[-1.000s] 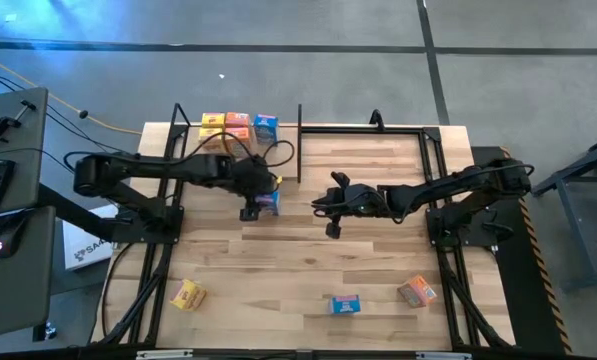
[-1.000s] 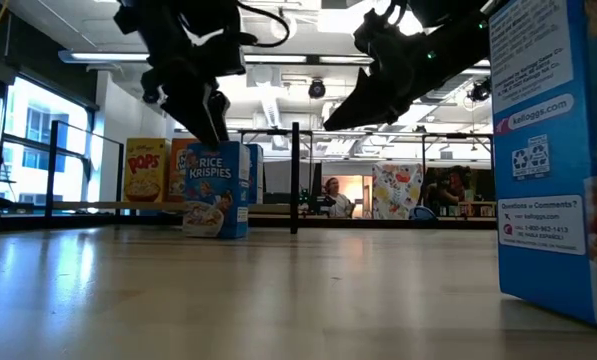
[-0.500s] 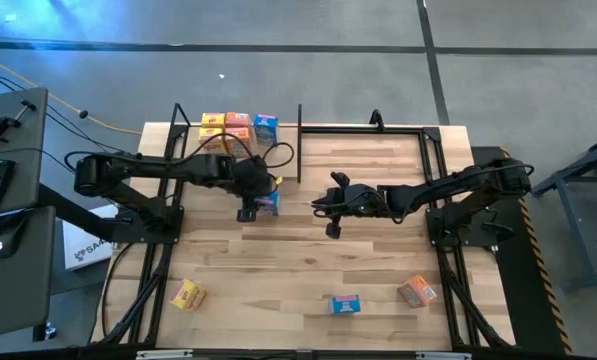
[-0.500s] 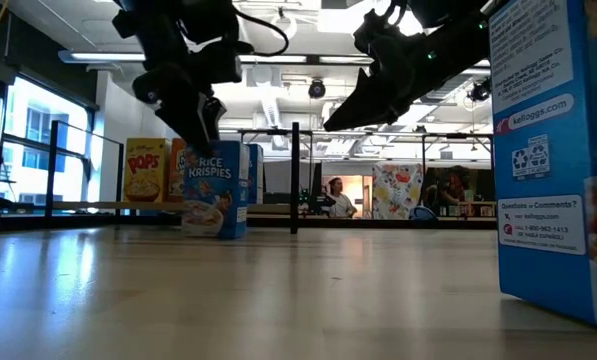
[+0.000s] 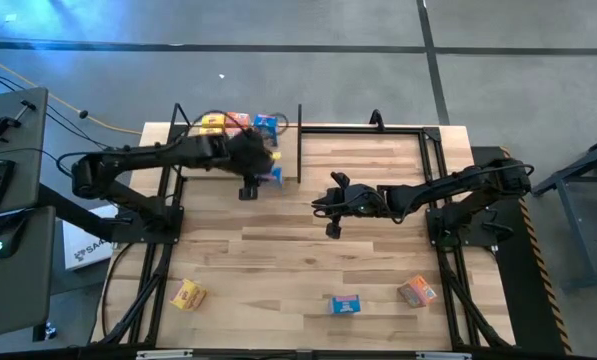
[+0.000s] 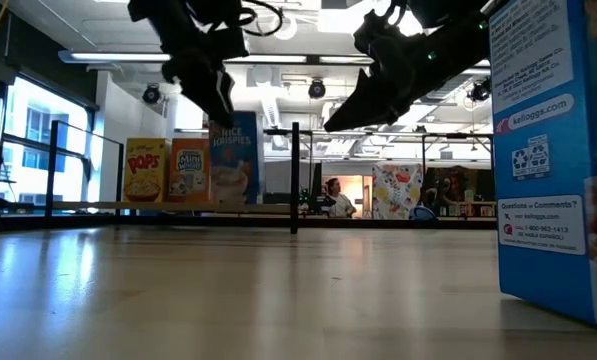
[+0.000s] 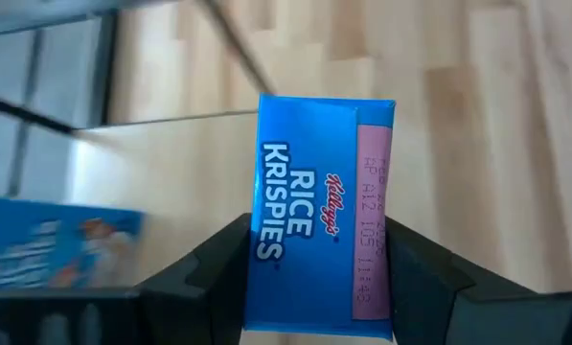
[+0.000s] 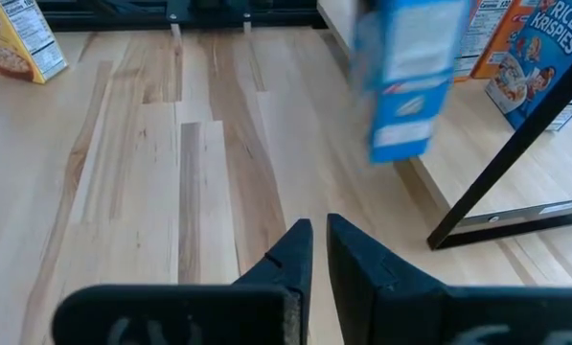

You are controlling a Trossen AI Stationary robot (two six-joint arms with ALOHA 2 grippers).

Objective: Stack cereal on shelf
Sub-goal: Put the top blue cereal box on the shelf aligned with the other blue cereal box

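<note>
My left gripper (image 5: 261,172) is shut on a blue Rice Krispies box (image 6: 233,165) and carries it in the air at the shelf's near edge. The shelf (image 6: 98,207) is a light-wood board with black posts at the table's far left. On it stand two yellow boxes (image 6: 145,170), two orange boxes (image 6: 190,168) and another blue box (image 7: 56,254). My right gripper (image 8: 311,244) hovers shut above the table's middle (image 5: 328,212) and holds nothing. My left gripper pinches the blue box's top end (image 7: 319,287) between its two fingers (image 7: 223,273), one on each side. The fingers come from above, pointing down. The box hangs upright below them, lifted clear of the table and the shelf.
Three loose boxes lie near the table's near edge: yellow (image 5: 187,294), blue (image 5: 346,304) and orange (image 5: 416,291). The blue one stands right in front of the low camera (image 6: 558,160). A black post (image 5: 299,140) marks the shelf's right end. Bare wood lies between the arms.
My left gripper has risen and moved toward the table's far edge, to the shelf. The blue box, which stood on the table a second ago, is now lifted clear and carried along with it. My right arm has kept still.
</note>
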